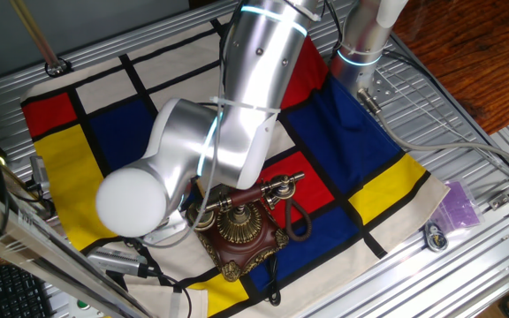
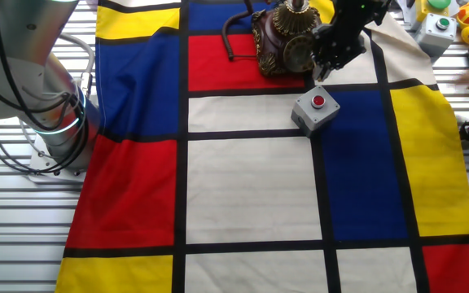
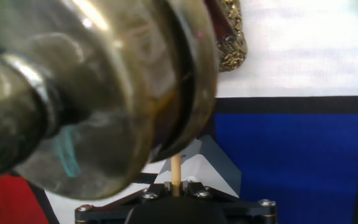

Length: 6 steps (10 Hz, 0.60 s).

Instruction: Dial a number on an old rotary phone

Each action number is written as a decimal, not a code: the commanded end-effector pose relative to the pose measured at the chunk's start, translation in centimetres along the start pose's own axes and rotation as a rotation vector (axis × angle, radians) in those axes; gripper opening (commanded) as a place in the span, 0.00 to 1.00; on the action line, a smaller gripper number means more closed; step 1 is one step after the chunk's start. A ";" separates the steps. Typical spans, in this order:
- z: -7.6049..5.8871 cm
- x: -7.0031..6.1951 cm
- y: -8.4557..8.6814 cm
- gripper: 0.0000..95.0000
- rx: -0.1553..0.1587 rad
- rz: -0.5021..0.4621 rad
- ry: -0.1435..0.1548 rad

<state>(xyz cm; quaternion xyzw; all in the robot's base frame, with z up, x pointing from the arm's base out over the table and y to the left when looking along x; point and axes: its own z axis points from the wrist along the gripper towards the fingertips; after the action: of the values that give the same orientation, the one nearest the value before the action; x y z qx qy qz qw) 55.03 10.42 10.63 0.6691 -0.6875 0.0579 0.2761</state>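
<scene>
1. Clearly the main risk is a slip at the dial: in the hand view a thin wooden stick (image 3: 176, 175) rises from the gripper (image 3: 176, 194) toward the blurred brass handset end (image 3: 98, 93) that fills the upper left of the frame. If the stick tip sits shallow in a finger hole, I judge it could skid out as the dial turns and misdial.
2. The fingers appear closed on the stick's base, gripping it; the contact point with the dial itself is hidden in every view.
3. The old rotary phone (image 1: 241, 231) sits at lower centre of one fixed view, under the arm's elbow; in the other fixed view it is at the top centre (image 2: 285, 37), with the gripper (image 2: 332, 50) touching or just beside its right side.
4. Pushing sideways on the dial could drag the whole phone across the checked cloth (image 2: 243, 187), since nothing visible pins it; the cloth could also wrinkle.
5. The resting handset could be nudged off its cradle, as the hand works close beneath it.
6. The black cord (image 1: 297, 221) loops just right of the base and could snag the hand.
7. The small grey box with a red button (image 2: 314, 110) lies just below the gripper; a low retreat might strike it.
8. Count: one phone, one handset, one cord, one stick, one grey box, one cloth, one arm.
</scene>
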 end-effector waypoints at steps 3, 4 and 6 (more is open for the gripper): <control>0.2 0.1 0.2 0.00 -0.003 -0.013 0.009; 0.2 0.1 0.2 0.00 -0.003 -0.015 0.013; 0.2 0.1 0.2 0.00 -0.003 -0.009 0.017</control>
<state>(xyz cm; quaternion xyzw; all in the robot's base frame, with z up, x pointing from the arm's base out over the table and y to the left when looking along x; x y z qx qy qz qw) 54.78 10.27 10.57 0.6707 -0.6823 0.0616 0.2842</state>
